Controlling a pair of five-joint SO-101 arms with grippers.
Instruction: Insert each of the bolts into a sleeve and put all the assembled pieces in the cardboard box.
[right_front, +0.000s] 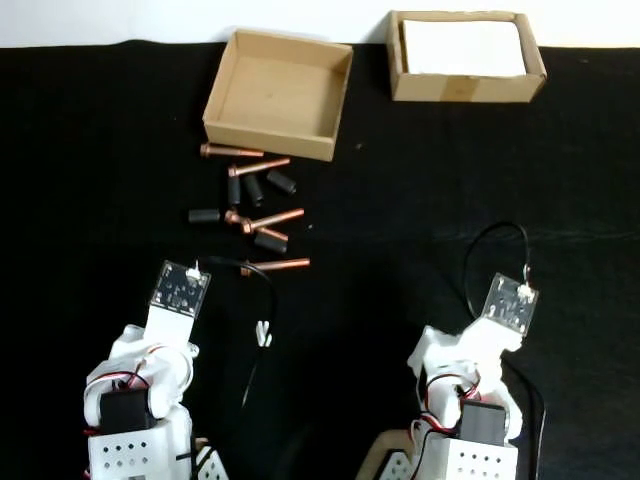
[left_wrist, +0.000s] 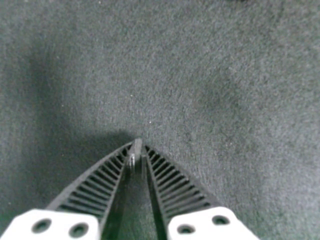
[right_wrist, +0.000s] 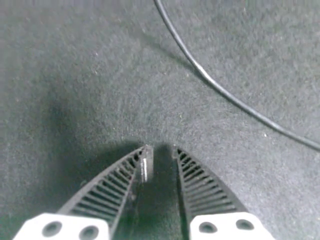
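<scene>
The left gripper (left_wrist: 137, 150) sits closed, the right gripper (right_wrist: 160, 151) slightly apart — both empty — so open wide and take the nearest bolt (right_front: 277, 265) mid-shaft.

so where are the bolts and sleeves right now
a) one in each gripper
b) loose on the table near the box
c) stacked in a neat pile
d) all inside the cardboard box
b: the copper bolts and black sleeves lie scattered on the table just outside the cardboard box, which has nothing in it.
</scene>
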